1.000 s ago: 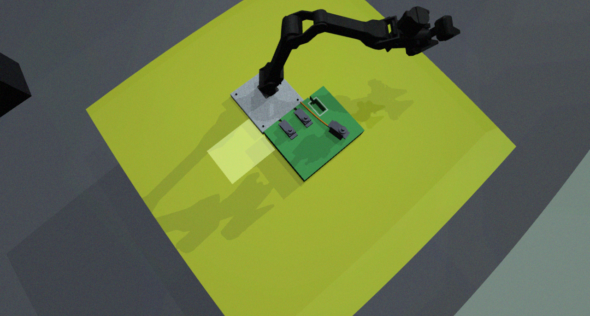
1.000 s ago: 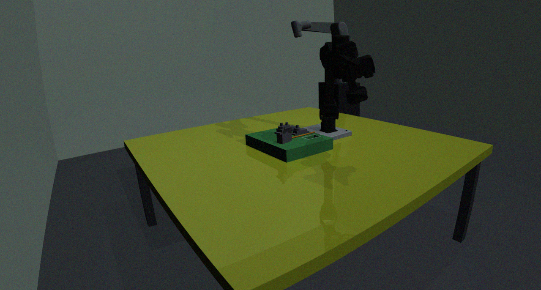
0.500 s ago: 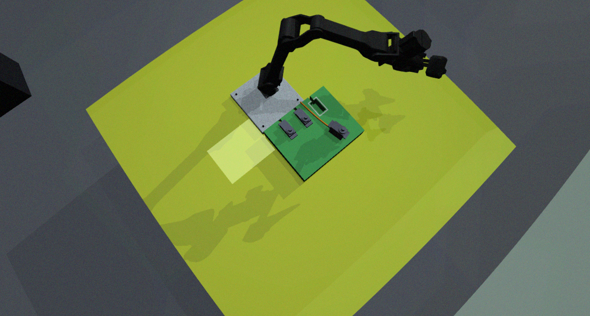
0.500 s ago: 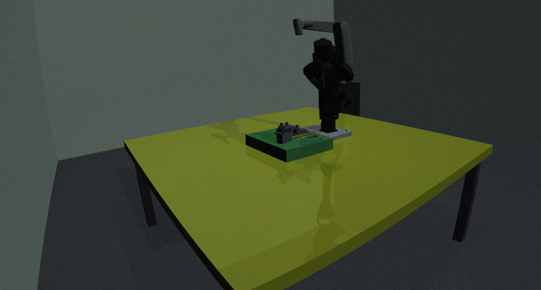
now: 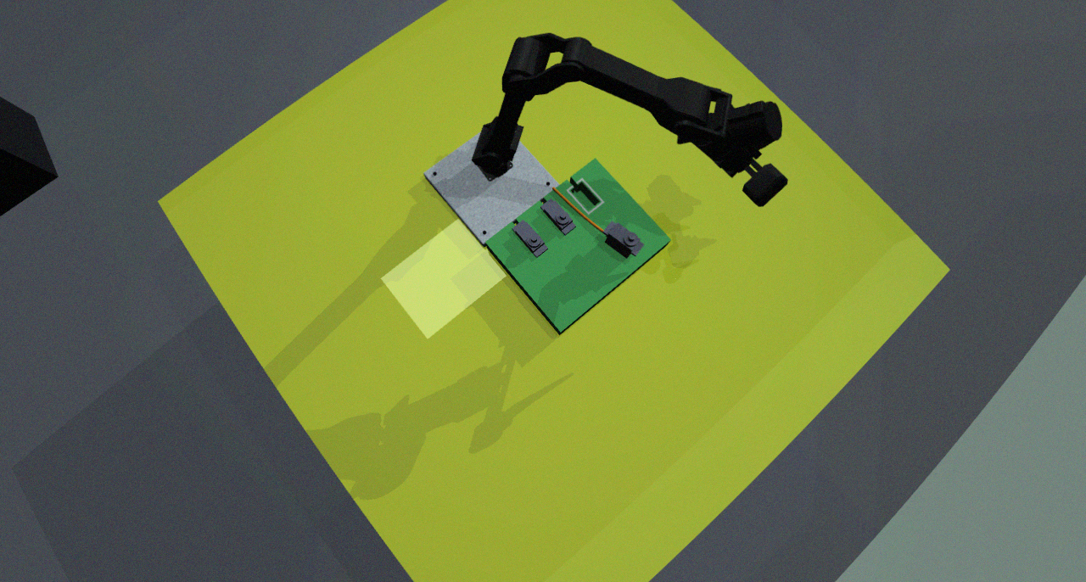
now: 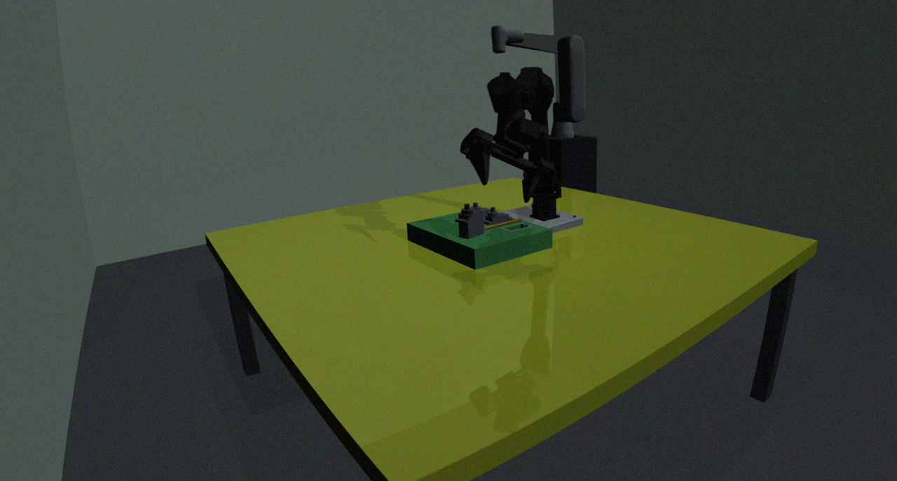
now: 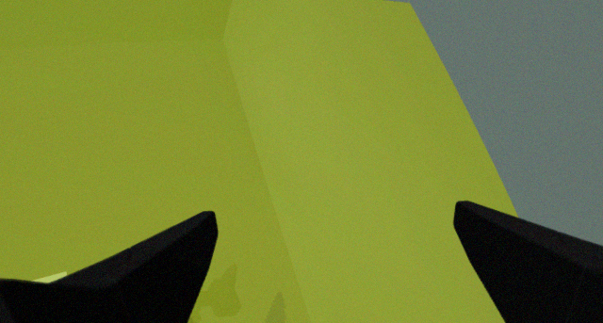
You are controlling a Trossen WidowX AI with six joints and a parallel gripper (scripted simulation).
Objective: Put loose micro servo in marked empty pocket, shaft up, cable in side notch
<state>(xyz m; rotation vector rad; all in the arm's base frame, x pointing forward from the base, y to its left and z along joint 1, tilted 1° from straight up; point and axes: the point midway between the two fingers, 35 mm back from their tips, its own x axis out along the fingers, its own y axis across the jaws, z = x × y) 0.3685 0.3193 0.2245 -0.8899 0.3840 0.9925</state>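
The loose grey micro servo (image 5: 624, 240) (image 6: 471, 225) stands upright on the green deck (image 5: 569, 293) (image 6: 511, 253), its output shaft pointing up. Its orange cable (image 5: 580, 211) runs over the deck toward the grey plate, passing beside the empty pocket. The marked empty pocket (image 5: 586, 193) (image 6: 518, 227) is a dark opening with a pale outline and a side notch. My gripper (image 6: 505, 192) (image 7: 334, 218) is open and empty, raised above the table and away from the servo. In the top view it is up and right of the deck. The wrist view shows neither servo nor pocket.
Two seated servos (image 5: 529, 238) (image 5: 558, 216) are in the deck beside the pocket. The grey base plate (image 5: 470, 198) (image 6: 572, 221) adjoins the deck and carries my arm. Everything stands on the yellow table (image 5: 721, 335) (image 6: 376, 327). A grey arm (image 6: 570, 79) stands behind.
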